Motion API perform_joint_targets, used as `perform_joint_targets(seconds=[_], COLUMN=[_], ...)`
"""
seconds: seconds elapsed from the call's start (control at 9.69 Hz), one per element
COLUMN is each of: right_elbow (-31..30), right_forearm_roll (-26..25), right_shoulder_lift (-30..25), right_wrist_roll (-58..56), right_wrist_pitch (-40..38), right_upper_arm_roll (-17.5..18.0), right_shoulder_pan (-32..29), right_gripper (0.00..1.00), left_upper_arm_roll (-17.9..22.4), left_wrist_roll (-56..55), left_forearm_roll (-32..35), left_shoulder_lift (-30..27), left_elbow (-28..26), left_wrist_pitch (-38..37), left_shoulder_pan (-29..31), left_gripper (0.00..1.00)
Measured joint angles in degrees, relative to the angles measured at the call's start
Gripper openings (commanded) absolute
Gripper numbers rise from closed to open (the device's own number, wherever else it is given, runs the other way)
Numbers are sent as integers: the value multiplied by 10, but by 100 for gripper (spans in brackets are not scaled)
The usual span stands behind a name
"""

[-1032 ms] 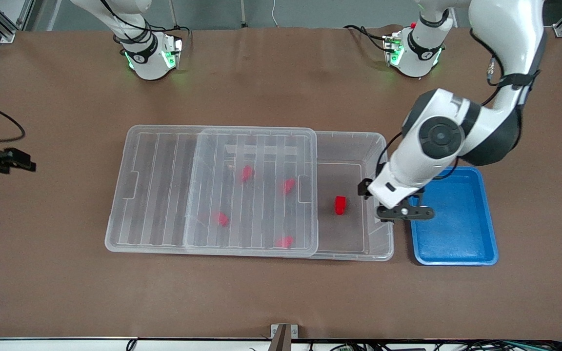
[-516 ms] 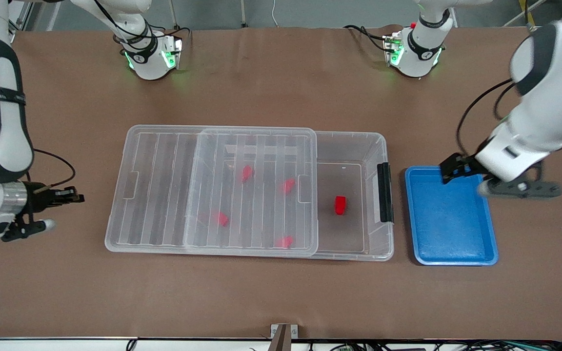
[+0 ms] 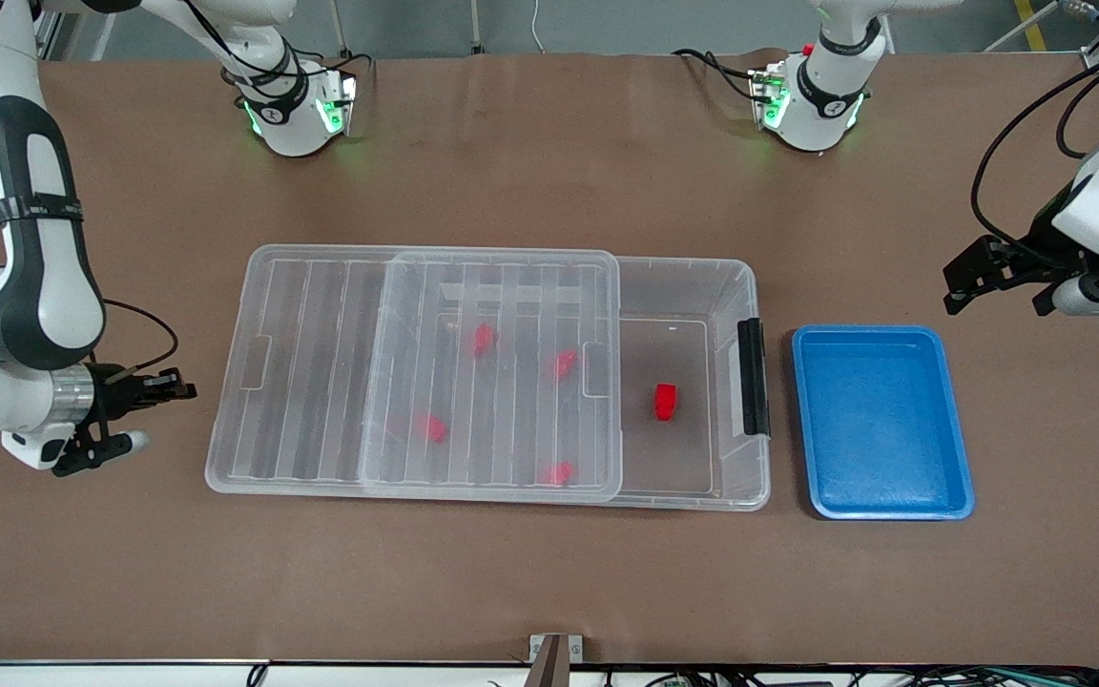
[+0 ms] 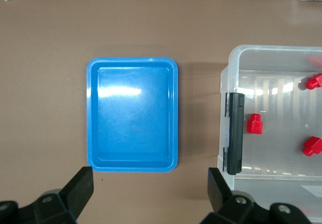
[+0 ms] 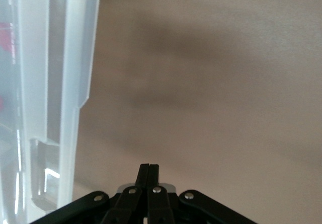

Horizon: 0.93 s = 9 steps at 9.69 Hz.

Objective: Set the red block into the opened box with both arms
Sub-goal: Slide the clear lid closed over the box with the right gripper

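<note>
The clear box [image 3: 487, 372] sits mid-bench, its ribbed lid [image 3: 492, 372] slid half open. The red block [image 3: 666, 402] lies inside on the uncovered floor near the black latch [image 3: 753, 377], well apart from both grippers: the left gripper [image 3: 998, 277] spread wide near the blue tray [image 3: 881, 420], the right gripper [image 3: 154, 389] clenched empty.

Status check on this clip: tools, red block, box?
Left tool open, empty, above table near blue tray. Right tool shut, empty, beside box. Red block inside box's open end. Nothing blocking.
</note>
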Motion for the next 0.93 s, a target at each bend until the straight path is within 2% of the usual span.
perform_joint_targets(seconds=[0.21, 0.52, 0.93], right_elbow=[-1, -1, -1], right_forearm_roll=[23, 57, 91], right_shoulder_lift=[-1, -1, -1], right_wrist_roll=[0, 8, 60], right_wrist_pitch=[-3, -4, -3], right_upper_arm_roll=[2, 3, 4], right_shoulder_pan=[9, 29, 80], right_gripper=[0, 0, 0], left_upper_arm_roll=[27, 67, 69], left_wrist_roll=[26, 8, 8], left_forearm_roll=[-18, -67, -49], left_shoulder_lift=[-18, -34, -34], left_elbow=[-17, -37, -35], left_wrist_pitch=[-9, -32, -53], left_shoulder_pan=[0, 0, -2], left_gripper=[100, 100, 100])
